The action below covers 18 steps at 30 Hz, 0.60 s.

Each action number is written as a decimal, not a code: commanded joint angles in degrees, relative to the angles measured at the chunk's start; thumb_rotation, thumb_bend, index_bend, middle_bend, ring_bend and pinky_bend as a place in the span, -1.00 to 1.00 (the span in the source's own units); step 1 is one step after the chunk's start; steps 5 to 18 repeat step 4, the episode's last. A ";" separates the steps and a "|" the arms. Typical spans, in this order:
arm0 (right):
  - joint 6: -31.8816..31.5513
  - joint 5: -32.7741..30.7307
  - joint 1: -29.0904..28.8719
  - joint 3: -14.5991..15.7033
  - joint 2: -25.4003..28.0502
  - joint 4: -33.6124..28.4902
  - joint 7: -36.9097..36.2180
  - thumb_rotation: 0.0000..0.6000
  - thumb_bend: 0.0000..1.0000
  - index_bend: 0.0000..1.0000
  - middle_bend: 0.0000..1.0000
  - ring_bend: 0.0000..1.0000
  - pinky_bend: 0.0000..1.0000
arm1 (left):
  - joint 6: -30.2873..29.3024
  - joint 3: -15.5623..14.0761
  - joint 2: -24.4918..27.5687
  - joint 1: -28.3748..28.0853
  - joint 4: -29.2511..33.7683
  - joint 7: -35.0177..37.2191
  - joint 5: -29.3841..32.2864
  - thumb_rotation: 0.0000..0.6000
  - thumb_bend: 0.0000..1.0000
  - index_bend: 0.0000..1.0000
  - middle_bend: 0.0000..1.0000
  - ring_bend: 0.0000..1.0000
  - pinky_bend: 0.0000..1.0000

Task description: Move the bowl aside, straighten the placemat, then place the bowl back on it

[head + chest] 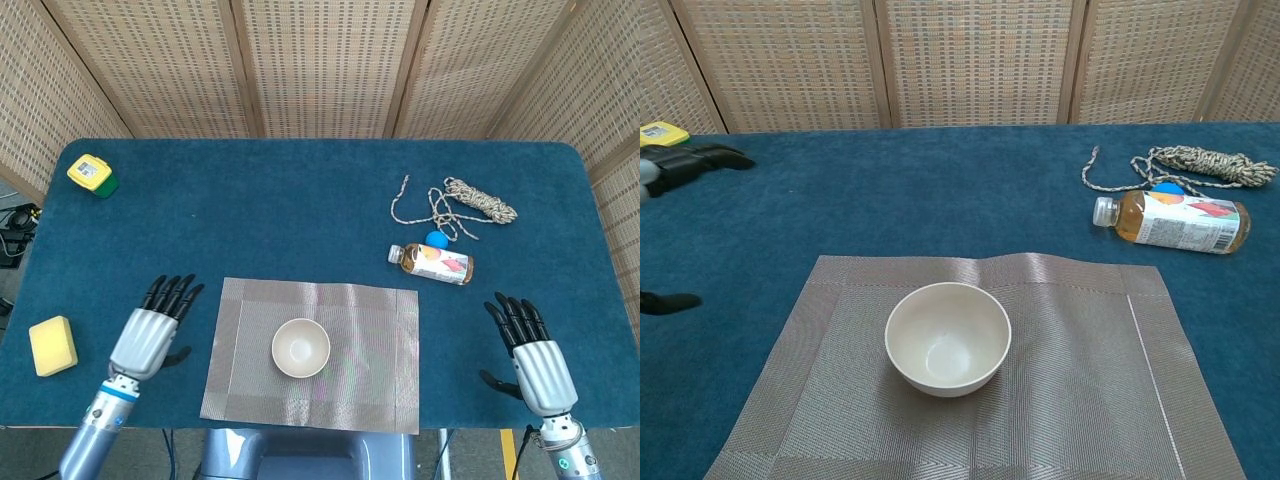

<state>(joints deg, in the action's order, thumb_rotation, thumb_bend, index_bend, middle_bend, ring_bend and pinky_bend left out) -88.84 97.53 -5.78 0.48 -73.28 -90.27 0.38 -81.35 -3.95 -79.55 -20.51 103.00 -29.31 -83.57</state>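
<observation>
The bowl (300,347) was seen upright on the placemat (370,340), left of its middle. The left hand (150,335) and right hand (530,355) were held spread and empty, well apart from it. The task was judged essentially complete; nothing beyond withdrawal was called for.

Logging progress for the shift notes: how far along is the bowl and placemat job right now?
It looks finished. The placemat lies flat and roughly square to the table edge, and the bowl sits upright on it. Nothing is in hand: the left hand and right hand are both open and empty, off the mat on either side. No step appears left.
</observation>
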 commanded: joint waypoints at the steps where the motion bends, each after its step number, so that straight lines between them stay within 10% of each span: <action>1: 0.40 0.18 -0.02 0.31 -0.04 -0.21 1.06 1.00 -0.61 -1.00 -1.00 -1.00 -1.00 | -6.83 -2.39 3.56 5.55 -2.96 5.08 -4.12 1.00 -0.64 -0.94 -1.00 -1.00 -1.00; 18: 0.95 0.27 -0.04 0.66 0.04 -0.41 2.00 1.00 -0.61 -1.00 -1.00 -1.00 -1.00 | -11.05 -3.71 5.45 8.84 -5.11 8.07 -5.99 1.00 -0.65 -0.95 -1.00 -1.00 -1.00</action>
